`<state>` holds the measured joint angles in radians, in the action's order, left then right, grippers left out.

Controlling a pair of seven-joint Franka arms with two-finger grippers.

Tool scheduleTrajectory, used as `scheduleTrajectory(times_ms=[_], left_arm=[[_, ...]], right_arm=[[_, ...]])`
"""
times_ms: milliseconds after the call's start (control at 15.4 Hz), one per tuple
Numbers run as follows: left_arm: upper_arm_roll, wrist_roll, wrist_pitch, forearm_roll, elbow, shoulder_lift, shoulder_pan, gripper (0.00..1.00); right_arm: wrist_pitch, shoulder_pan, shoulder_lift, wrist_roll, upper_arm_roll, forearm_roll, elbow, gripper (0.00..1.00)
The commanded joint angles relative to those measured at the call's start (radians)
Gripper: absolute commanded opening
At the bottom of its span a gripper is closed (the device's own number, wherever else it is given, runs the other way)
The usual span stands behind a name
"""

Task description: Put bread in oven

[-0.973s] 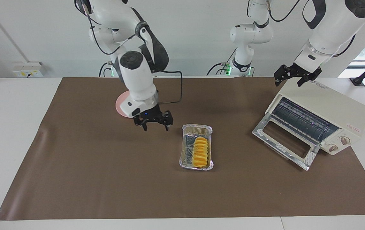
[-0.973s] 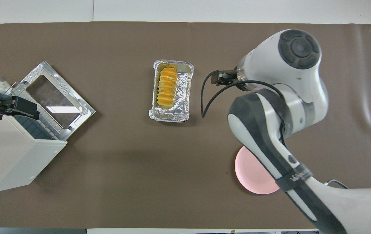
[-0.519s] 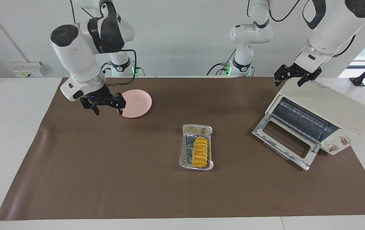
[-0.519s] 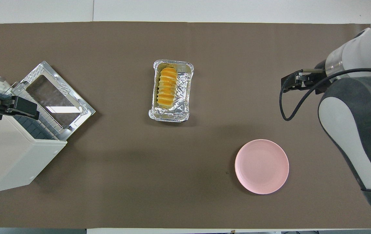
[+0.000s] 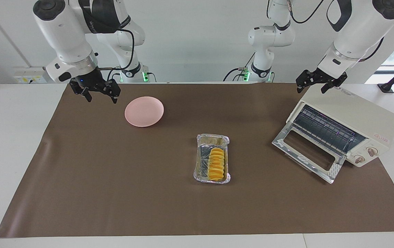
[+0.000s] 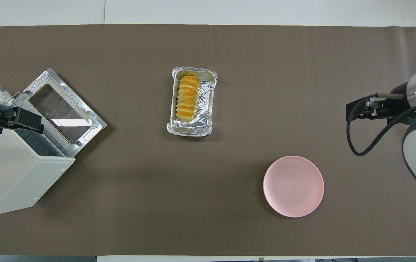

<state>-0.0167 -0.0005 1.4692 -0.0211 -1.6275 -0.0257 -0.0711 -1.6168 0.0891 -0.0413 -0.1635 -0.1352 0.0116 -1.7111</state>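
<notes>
The bread (image 5: 216, 164) (image 6: 186, 98), a ridged golden-yellow loaf, lies in a silver foil tray (image 5: 201, 164) (image 6: 205, 105) at the middle of the brown mat. The cream-white oven (image 5: 355, 110) (image 6: 7, 174) stands at the left arm's end of the table. Its glass door (image 5: 307, 151) (image 6: 62, 105) is folded down and the rack shows inside. My left gripper (image 5: 311, 89) hangs open just over the oven's top edge and holds nothing. Up in the air over the mat near the right arm's end, my right gripper (image 5: 101, 100) is open and holds nothing.
A pink plate (image 5: 144, 111) (image 6: 293, 186) lies on the mat, nearer to the robots than the tray and toward the right arm's end. The brown mat (image 5: 114, 193) covers most of the white table.
My right gripper has pulled away from beside the foil tray and risen toward the right arm's end of the mat. The left arm has not moved.
</notes>
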Motion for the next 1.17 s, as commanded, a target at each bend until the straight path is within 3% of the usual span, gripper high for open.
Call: scheduleTrajectory(times_ms=[0, 844, 1038, 1103], left_arm=[[0.0, 0.011, 0.013, 0.018, -0.015, -0.019, 0.004, 1.0], [0.0, 0.011, 0.016, 0.016, -0.009, -0.02, -0.001, 1.0], [-0.008, 0.007, 0.072, 0.001, 0.029, 0.004, -0.036, 1.0], [-0.008, 0.002, 0.057, -0.023, 0.07, 0.051, -0.073, 1.0]], right_arm=[[0.031, 0.054, -0.002, 0.065, -0.014, -0.013, 0.025, 1.0], [0.04, 0.057, -0.002, 0.056, -0.014, -0.018, 0.025, 1.0], [0.041, 0.063, -0.005, 0.056, -0.015, -0.018, 0.021, 1.0], [0.044, 0.063, -0.009, 0.058, -0.015, -0.018, 0.015, 1.0]])
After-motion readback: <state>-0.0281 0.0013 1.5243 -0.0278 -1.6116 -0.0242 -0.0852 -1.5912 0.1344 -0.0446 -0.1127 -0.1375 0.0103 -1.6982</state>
